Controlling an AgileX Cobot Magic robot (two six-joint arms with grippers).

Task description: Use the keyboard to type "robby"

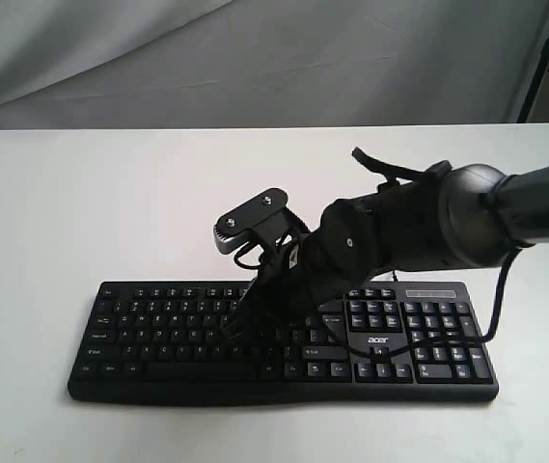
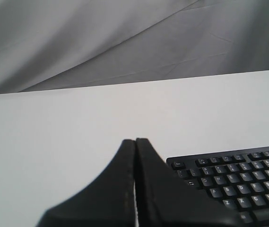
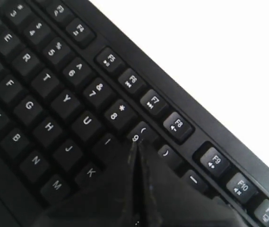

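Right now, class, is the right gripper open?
No, the right gripper is shut, its fingers pressed together into one point over the keyboard.

Light is bright, even and diffuse in all three views. In the exterior view the white table [image 1: 62,212] is close to washed out, and the keyboard [image 1: 158,328] throws only a thin, soft shadow along its near edge. The grey cloth backdrop [image 1: 255,58] carries gentle shaded folds. In the right wrist view the table blows out to plain white, with no texture. There the key legends read clearly but slightly soft, and the right gripper [image 3: 134,143] is a blurred dark mass near the lens. The left gripper [image 2: 135,140] is likewise out of focus, and the keys behind it are sharp.
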